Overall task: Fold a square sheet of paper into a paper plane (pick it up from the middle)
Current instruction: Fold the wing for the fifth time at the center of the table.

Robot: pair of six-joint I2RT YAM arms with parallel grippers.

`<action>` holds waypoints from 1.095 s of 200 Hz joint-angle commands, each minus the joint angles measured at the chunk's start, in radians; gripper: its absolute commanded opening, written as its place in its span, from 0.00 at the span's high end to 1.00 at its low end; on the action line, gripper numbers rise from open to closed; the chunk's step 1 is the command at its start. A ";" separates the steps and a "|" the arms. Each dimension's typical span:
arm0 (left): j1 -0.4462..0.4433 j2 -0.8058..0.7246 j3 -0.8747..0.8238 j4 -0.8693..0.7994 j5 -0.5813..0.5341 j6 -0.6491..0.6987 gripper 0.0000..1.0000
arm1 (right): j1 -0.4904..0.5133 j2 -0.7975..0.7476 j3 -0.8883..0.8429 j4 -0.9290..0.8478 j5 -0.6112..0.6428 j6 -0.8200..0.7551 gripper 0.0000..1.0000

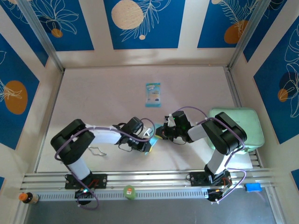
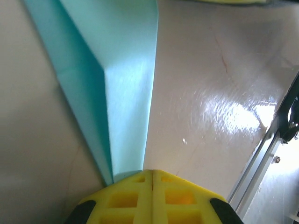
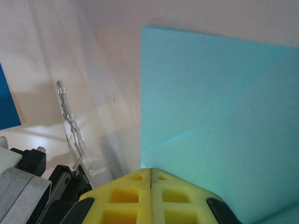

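On the creased light-blue paper, left end effector and right end effector, both clenched tight from opposite sides.

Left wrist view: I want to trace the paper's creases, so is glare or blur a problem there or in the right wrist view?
Left wrist: glare sits on the table, off the square sheet of paper; its fold shows by shading. Right wrist: evenly lit sheet, crease faint.

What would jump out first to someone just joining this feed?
The creased light-blue sheet at mid-table, pinched from both sides by the shut yellow left fingers and right fingers. Beyond it lies a small teal-and-white packet; a pale green pad sits far right.
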 commanded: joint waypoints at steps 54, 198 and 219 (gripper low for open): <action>-0.023 -0.107 -0.102 -0.183 0.018 -0.022 0.98 | -0.002 0.041 -0.033 -0.192 0.129 -0.004 1.00; 0.004 0.041 0.171 0.001 -0.061 -0.011 0.97 | 0.007 0.041 -0.019 -0.188 0.114 0.000 1.00; 0.008 0.066 0.184 0.026 -0.098 -0.008 0.96 | 0.010 0.041 -0.019 -0.186 0.112 0.001 1.00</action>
